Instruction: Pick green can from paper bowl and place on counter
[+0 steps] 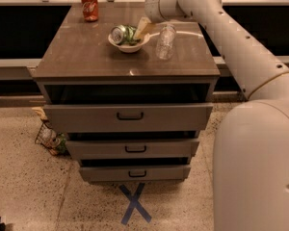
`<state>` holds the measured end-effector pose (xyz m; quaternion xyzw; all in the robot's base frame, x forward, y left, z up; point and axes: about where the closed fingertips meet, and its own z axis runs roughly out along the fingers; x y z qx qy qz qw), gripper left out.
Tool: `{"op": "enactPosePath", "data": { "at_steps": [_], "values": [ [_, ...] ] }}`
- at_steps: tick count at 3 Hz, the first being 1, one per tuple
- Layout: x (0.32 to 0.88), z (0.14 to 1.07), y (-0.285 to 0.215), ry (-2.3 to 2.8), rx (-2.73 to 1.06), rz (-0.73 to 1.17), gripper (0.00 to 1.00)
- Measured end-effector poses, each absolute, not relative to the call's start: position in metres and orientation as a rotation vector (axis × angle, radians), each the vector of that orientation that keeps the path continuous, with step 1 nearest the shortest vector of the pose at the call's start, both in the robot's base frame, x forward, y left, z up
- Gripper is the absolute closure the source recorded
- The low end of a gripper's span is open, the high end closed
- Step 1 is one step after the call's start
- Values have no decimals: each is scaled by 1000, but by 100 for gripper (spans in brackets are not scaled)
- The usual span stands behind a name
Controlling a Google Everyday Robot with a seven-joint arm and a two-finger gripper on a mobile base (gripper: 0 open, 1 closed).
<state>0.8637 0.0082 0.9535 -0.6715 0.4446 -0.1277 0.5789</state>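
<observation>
green can (123,33) lying on its side in paper bowl (130,46), bowl on counter (86,57) toward the back, gripper (142,28) angled down at bowl's right rim, possibly touching can, gripper open, not holding anything, clear bottle (165,41) just right of bowl, red cola can (90,5) back left

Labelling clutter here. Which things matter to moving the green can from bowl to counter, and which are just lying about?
Job: green can, lying in the paper bowl; counter; gripper, at the bowl's rim beside the can.
Lying about: red cola can; clear plastic bottle; basket on the floor; blue tape cross.
</observation>
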Motion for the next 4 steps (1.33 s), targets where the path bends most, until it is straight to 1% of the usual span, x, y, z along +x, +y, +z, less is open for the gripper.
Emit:
{"op": "enactPosePath", "data": {
  "at_steps": [1, 3, 4],
  "values": [
    [845, 935, 26, 1000, -1621, -238, 0],
    [822, 906, 45, 998, -1687, -135, 0],
    [817, 898, 50, 1009, -1701, -78, 18]
  ]
}}
